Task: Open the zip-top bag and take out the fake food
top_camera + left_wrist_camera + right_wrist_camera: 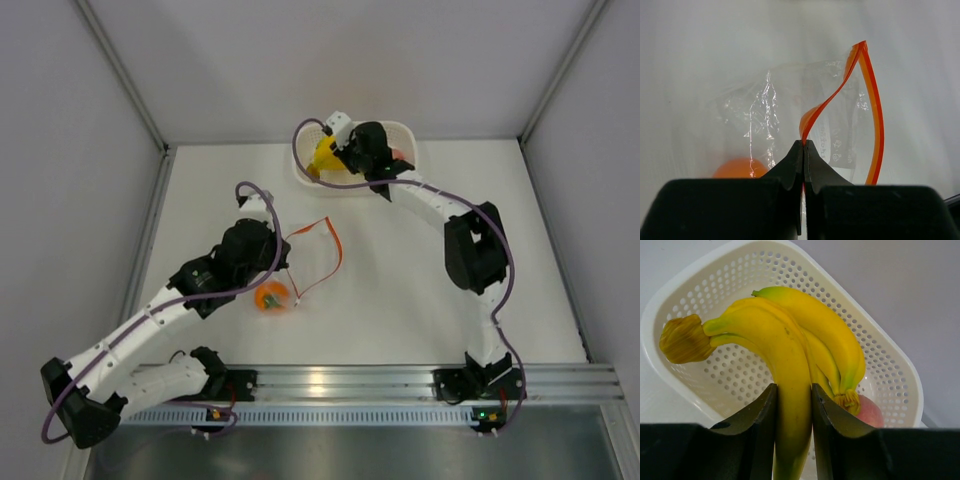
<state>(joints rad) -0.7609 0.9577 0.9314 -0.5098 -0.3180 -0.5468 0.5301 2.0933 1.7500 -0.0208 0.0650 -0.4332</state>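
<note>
The clear zip-top bag [312, 258] lies open at mid-table, its orange-red zip strip [875, 125] spread in a loop. My left gripper [804, 144] is shut on the left side of the strip and holds it up. A small orange fruit [271, 298] lies inside the bag; in the left wrist view it [737, 168] shows through crinkled plastic. My right gripper [793, 392] is shut on a yellow banana bunch [785, 340] and holds it over the white perforated basket [880, 350]; in the top view the gripper [345, 152] is above the basket. A pink peach [869, 412] lies in the basket.
The white basket [405, 132] stands at the back of the table against the rear wall. Grey walls close in the table on the left, right and back. The arm bases sit on a metal rail [380, 385] along the near edge.
</note>
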